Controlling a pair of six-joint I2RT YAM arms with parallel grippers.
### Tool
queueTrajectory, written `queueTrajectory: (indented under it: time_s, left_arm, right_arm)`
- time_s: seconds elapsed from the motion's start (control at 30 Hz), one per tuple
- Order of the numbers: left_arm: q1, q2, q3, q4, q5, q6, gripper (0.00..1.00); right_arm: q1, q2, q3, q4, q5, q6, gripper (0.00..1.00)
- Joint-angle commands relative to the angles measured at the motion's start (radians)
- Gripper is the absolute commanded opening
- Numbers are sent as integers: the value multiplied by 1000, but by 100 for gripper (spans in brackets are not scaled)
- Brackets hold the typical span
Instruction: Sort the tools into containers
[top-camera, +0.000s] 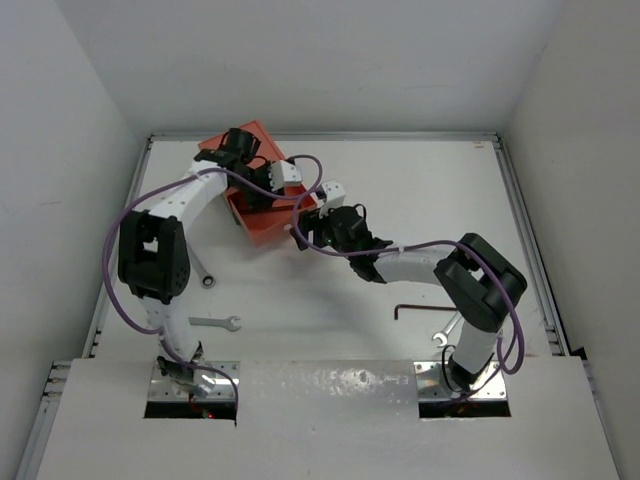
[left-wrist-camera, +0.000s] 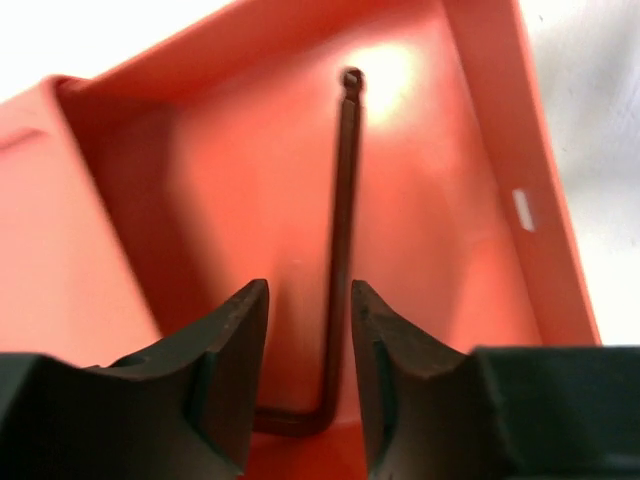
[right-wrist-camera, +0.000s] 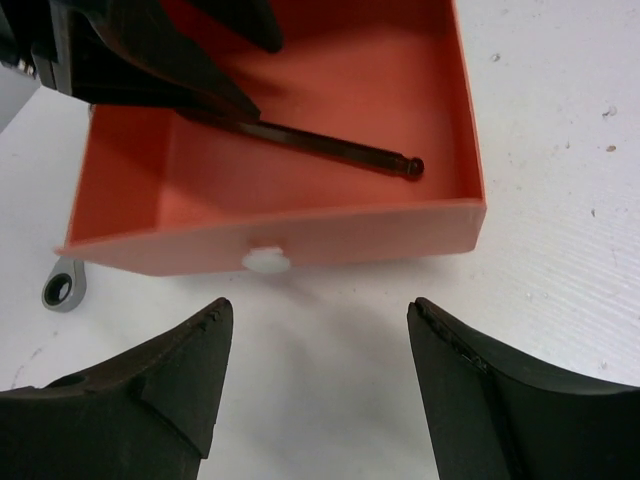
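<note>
The orange-red drawer (top-camera: 262, 228) stands pulled out of its box (top-camera: 250, 135) at the back left. A thin black hex key (left-wrist-camera: 345, 200) lies on the drawer's floor (right-wrist-camera: 330, 90), its bent end toward my left gripper (left-wrist-camera: 308, 290). That gripper hangs above the drawer, jaws a little apart, with the key's shaft below the gap close to the right finger. My right gripper (right-wrist-camera: 320, 308) is open above the table just in front of the drawer's white knob (right-wrist-camera: 265, 261), with nothing between its fingers. In the top view the left gripper (top-camera: 266, 182) is over the drawer and the right gripper (top-camera: 303, 232) at its front.
Silver wrenches lie on the table: one (top-camera: 217, 323) near the left arm's base, one (top-camera: 205, 272) beside the left arm, one (top-camera: 447, 333) by the right arm's base. Another dark L-shaped key (top-camera: 412, 310) lies near it. Purple cables (top-camera: 115, 250) loop along both arms.
</note>
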Motion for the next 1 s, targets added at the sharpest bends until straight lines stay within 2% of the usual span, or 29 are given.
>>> queueTrajectory:
  time_s: [0.0,0.07,0.23,0.37,0.4,0.5,0.57,0.73,0.87,0.97]
  left_arm:
    - [-10,-6,74,25,40,-22,38]
    - [-10,-16,112,23,68,-44,41]
    - [-8,-36,201,-3,135,-136,41]
    - [-2,-37,262,47,148,-315,41]
    - [10,-33,279,81,113,-435,41]
    - [73,12,313,213,-17,-666,37]
    - [113,70,365,230,-150,-745,29]
    - [171,147,359,251,-262,-811,24]
    - [173,119,203,359,-320,-817,23]
    - [171,139,160,388,-338,-823,23]
  right_arm:
    - [7,15,55,55,-25,4,70]
    - [5,31,65,52,-31,6,69]
    - [7,60,105,32,-44,13,68]
    - [9,57,114,20,-47,9,67]
    - [9,49,113,17,-47,9,67]
    - [13,29,90,12,-34,7,66]
    - [16,6,76,7,-28,0,66]
    - [25,-18,78,-75,-16,4,63]
    - [38,5,81,-102,-21,38,61]
    - [42,55,110,-97,-28,41,61]
